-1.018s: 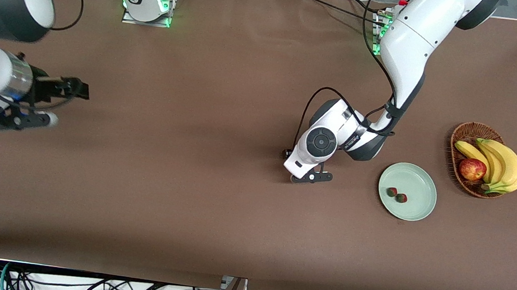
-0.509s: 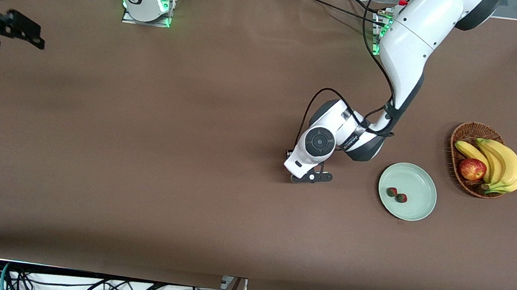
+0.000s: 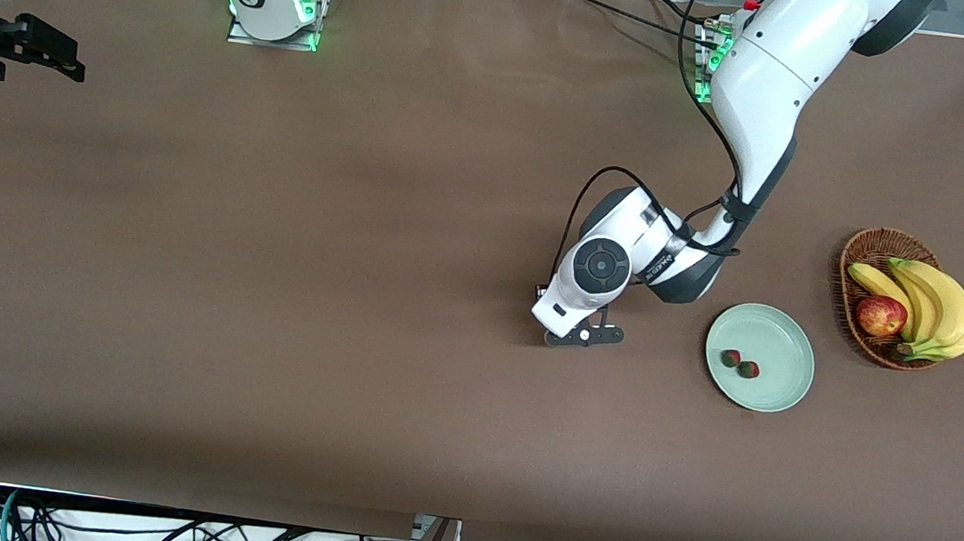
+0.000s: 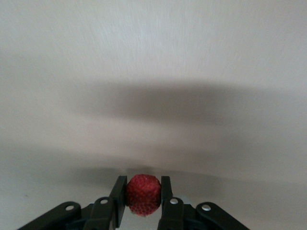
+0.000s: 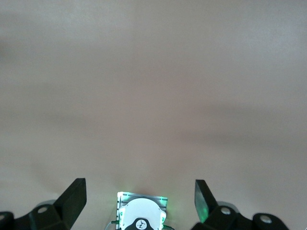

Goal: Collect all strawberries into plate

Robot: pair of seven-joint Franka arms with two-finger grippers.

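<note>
A: What's at the right arm's end of the brown cloth-covered counter?

B: The right pincer, a black two-finger one, waits up in the air over that end of the counter. In its wrist view its jaws stand spread wide with nothing between them, and the arm's own green-lit base shows below.

A: And toward the middle?

B: The left pincer is down at the counter, near the plate and on its right-arm side. In the left wrist view its two black fingers are pressed against either side of a tiny red strawberry; it has hold of that berry. From the front the berry is hidden under the white wrist.

A: The others?

B: Two small red strawberries with dark green tops lie touching each other in the round pale mint-green plate, close to its rim on the side toward the left pincer.

A: Past the plate?

B: A brown wicker basket sits just beside it, toward the left arm's end and a little farther from the front camera, holding yellow bananas and a red-yellow apple
</note>
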